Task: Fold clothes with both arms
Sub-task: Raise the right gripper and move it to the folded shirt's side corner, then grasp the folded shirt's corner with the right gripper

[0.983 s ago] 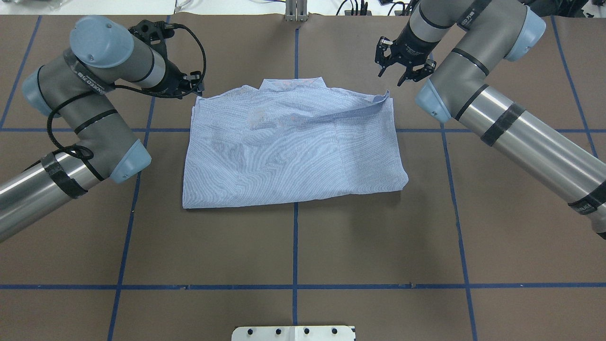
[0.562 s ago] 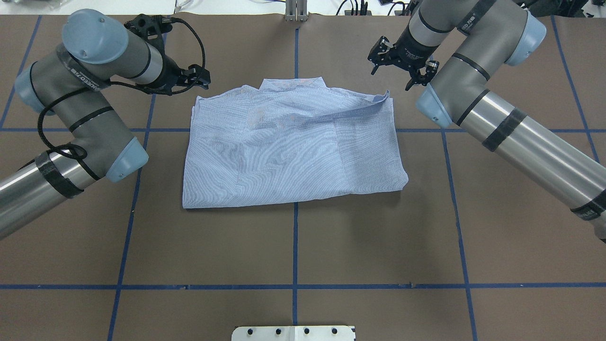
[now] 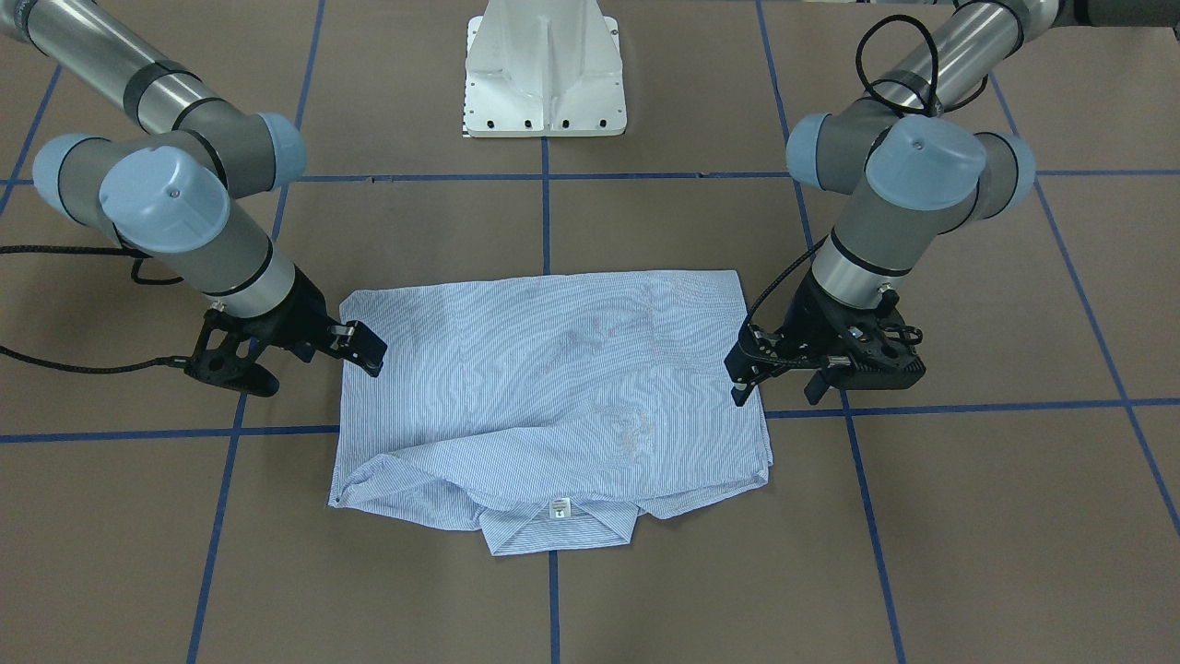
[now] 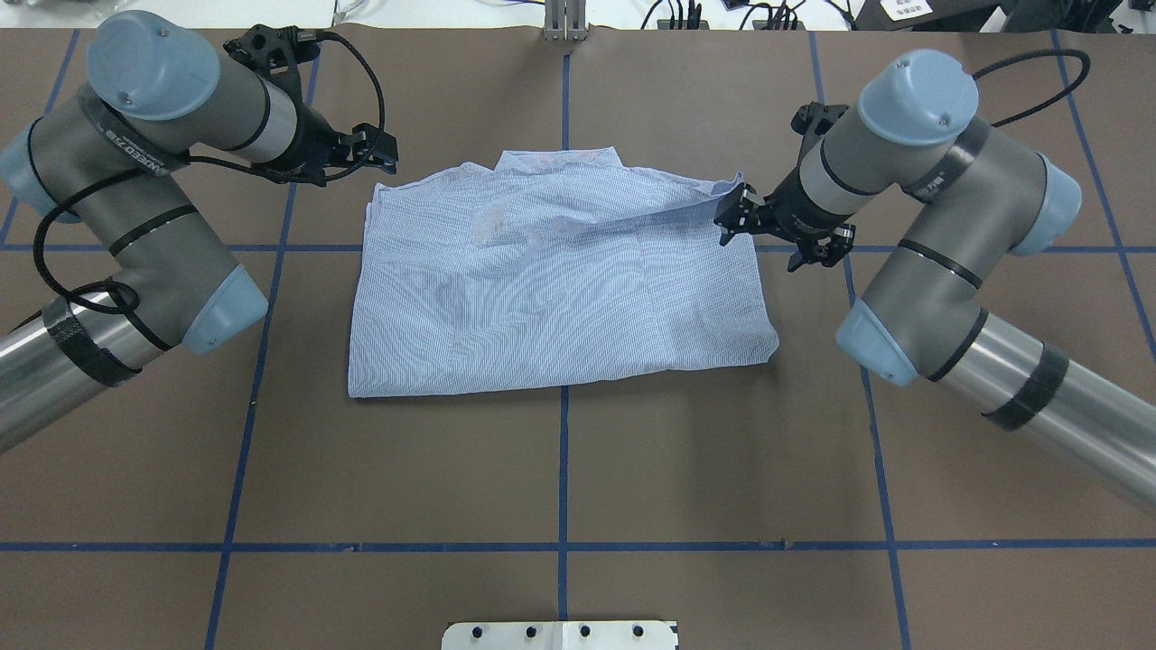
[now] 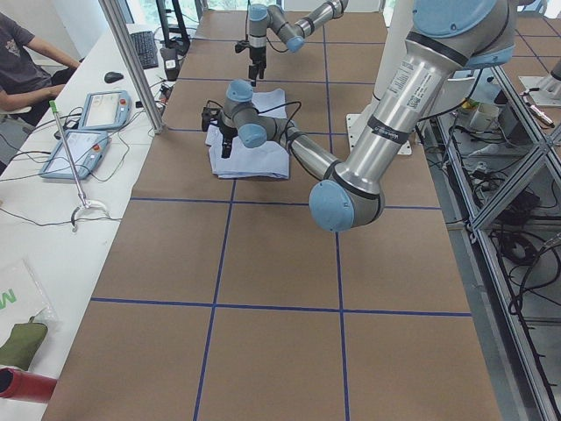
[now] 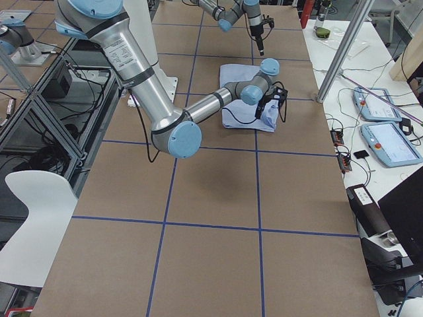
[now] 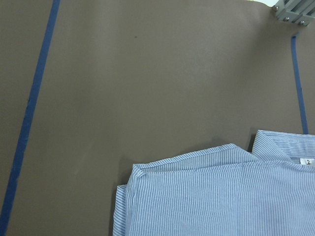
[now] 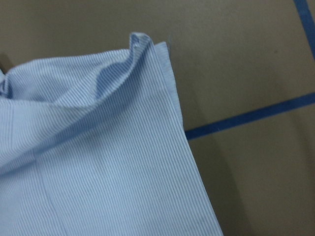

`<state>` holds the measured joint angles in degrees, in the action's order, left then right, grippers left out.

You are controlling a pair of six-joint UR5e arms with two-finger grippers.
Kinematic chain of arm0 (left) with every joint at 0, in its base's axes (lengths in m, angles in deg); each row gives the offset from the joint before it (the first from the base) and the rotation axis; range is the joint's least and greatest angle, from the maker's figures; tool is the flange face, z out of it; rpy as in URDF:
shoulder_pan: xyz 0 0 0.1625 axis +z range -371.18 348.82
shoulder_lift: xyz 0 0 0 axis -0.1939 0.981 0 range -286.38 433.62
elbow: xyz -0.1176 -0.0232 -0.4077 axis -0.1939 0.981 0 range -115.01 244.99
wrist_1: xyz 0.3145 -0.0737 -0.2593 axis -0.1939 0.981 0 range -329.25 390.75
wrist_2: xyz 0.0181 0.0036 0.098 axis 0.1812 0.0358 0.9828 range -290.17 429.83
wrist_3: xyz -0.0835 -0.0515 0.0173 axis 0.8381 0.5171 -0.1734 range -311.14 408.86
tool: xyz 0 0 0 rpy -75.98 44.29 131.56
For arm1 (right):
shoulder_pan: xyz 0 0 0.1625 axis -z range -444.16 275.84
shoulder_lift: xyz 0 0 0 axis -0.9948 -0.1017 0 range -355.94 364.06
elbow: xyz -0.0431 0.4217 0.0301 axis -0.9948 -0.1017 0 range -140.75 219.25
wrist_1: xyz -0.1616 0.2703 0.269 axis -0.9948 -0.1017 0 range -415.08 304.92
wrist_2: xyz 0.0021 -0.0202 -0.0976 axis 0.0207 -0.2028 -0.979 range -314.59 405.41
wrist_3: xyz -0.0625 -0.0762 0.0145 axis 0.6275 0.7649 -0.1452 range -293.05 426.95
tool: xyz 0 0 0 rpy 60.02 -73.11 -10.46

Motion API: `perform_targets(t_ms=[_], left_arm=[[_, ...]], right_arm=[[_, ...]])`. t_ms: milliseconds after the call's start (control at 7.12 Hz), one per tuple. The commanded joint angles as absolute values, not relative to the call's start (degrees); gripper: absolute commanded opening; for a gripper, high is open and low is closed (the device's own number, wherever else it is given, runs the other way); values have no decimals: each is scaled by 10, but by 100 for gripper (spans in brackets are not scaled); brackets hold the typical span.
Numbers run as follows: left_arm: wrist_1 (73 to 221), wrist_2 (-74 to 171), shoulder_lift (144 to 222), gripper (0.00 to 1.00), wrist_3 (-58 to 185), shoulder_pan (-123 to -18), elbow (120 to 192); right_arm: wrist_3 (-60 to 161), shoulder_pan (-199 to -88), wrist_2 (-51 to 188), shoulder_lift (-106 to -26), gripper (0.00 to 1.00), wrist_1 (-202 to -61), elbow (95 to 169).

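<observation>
Near shirt (image 4: 560,289) collar-end corners | left pincer (image 3: 774,395) apart | right pincer (image 4: 760,248) apart

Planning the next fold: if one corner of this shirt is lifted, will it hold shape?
Probably not: the shirt lies in soft, wrinkled layers, so it likely droops and unfolds. Thin cloth looks light; it may slide on the table.

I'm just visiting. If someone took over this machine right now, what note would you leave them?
Left gripper: open, empty, near the shirt's far left corner.
Right gripper: open, empty, by the rumpled far right corner.
Shirt: flat on the table, collar away from the robot.
Done: sides folded in, a rough rectangle.
To do: probably one more fold, and smoothing.
</observation>
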<state>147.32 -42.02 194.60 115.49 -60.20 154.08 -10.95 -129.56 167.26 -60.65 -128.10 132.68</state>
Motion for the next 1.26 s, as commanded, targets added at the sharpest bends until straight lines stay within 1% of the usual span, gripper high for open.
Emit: perform_targets(t_ms=[0, 140, 281, 421, 562, 702, 842, 983, 1123], left_arm=[[1473, -421, 1944, 99, 1157, -602, 1549], [1472, -421, 1944, 99, 1157, -602, 1551], [1469, -421, 1945, 99, 1157, -602, 1554], [1469, -421, 1944, 99, 1157, -602, 1555], [1469, -421, 1945, 99, 1157, -602, 1561], [1468, -421, 1945, 99, 1157, -602, 1567], [1468, -421, 1945, 99, 1158, -602, 1567], [1468, -421, 1944, 99, 1158, -605, 1567], [1468, -421, 1945, 99, 1158, -605, 1567]], right_arm=[[-113, -1260, 1657, -653, 100, -1284, 1365], [-112, -1234, 1639, -654, 100, -1284, 1360], [-107, -1222, 1615, -645, 99, -1280, 1340], [-105, -1223, 1615, -641, 87, -1279, 1335], [-104, -1230, 1623, -642, 73, -1278, 1342], [-104, -1231, 1626, -648, 48, -1279, 1355], [-107, -1231, 1620, -650, 3, -1279, 1363], [-112, -1231, 1618, -651, 0, -1279, 1369], [-112, -1231, 1619, -652, 0, -1282, 1368]])
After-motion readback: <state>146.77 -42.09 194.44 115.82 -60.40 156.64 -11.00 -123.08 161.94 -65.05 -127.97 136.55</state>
